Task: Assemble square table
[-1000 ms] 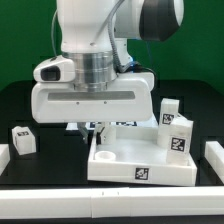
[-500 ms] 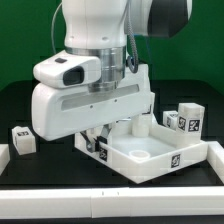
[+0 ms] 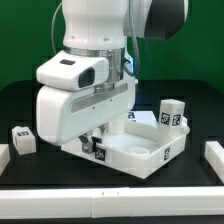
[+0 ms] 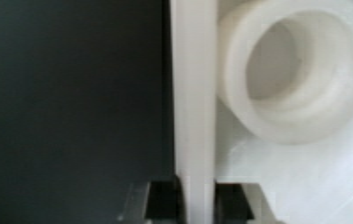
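At the exterior view's far left, a plain white block (image 3: pixel 4 155) sits at the table's edge. Just beside it, on the black table (image 3: pixel 25 100), a leg (image 3: pixel 20 138) lies alone on its side, white with a black-and-white square tag on its face.

In the middle, the bulky white arm hangs low, and its gripper (image 3: pixel 95 143) is clamped on the near left rim of the square table slab (image 3: pixel 135 158). The slab is a large square piece of white plastic with a raised wall around a shallow inner floor. It is turned so that one corner points towards the camera. Small square tags show on its outer walls, one just below the gripper (image 3: pixel 100 153) and one on the right-hand wall (image 3: pixel 168 152). Whether the slab rests on the table or is held just off it cannot be told.

The wrist view shows the grip up close. The slab's thin white wall runs straight between the two dark fingers (image 4: pixel 155 200), which press it from either side. A round corner socket (image 4: pixel 297 75) with a thick smooth lip sits just beside that wall.

In the slab's right corner stands a tagged leg (image 3: pixel 172 112), upright. Another plain white block (image 3: pixel 212 152) lies at the far right.
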### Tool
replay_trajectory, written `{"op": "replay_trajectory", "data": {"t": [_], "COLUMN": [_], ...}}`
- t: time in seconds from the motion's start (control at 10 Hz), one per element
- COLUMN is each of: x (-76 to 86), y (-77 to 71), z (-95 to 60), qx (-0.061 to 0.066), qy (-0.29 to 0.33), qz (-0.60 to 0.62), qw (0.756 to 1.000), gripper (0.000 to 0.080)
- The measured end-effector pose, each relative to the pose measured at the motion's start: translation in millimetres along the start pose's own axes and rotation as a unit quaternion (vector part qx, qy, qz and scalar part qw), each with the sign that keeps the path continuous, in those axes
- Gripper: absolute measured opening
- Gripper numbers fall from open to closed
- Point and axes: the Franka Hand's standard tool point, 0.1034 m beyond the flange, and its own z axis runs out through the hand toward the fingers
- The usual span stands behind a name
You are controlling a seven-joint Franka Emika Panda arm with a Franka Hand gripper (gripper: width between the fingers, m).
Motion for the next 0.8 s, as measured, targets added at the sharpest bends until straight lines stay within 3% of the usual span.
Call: {"op": "replay_trajectory", "data": {"t": [0.1, 0.2, 0.3, 0.7, 0.8], "x": [17.0, 39.7, 47.7, 37.2, 39.1], "y": [8.6, 15.8, 16.9, 19.0, 24.7], "z": [-6.3, -13.0, -15.3, -10.6, -10.5], "qx": [-0.014, -0.037, -0.045, -0.045, -0.058], "qy": [0.005, 0.009, 0.013, -0.002, 0.002], "qz": [-0.068, -0.098, -0.121, -0.166, -0.199], "qw": [0.998, 0.994, 0.992, 0.985, 0.978], "gripper": [0.0063, 0.0063, 0.0063, 0.0063, 0.0063]}}
